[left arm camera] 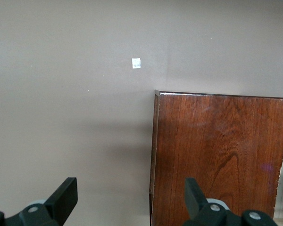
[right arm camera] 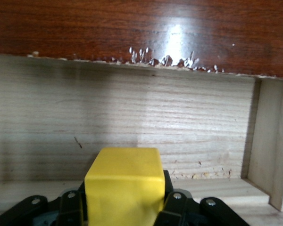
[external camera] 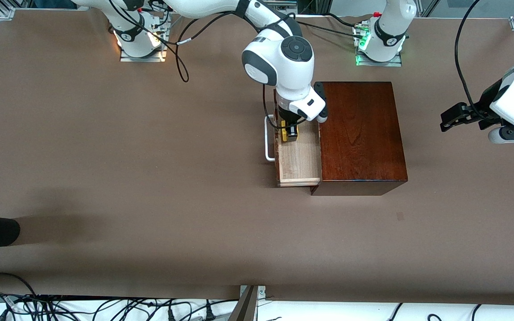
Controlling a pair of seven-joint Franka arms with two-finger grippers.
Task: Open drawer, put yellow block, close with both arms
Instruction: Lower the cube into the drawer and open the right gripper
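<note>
The drawer (external camera: 299, 160) is pulled out of the brown box (external camera: 362, 133), and the right gripper (external camera: 290, 133) is low over its pale wood inside, its fingers squeezed tight on the yellow block (external camera: 291, 132). I think this is the putting-in step: next the fingers need to let go so the block drops onto the drawer floor, then lift out. The left gripper (external camera: 451, 118) waits in the air over the worktop (external camera: 105, 178) near the box, fingers wide open, holding nothing.
</note>
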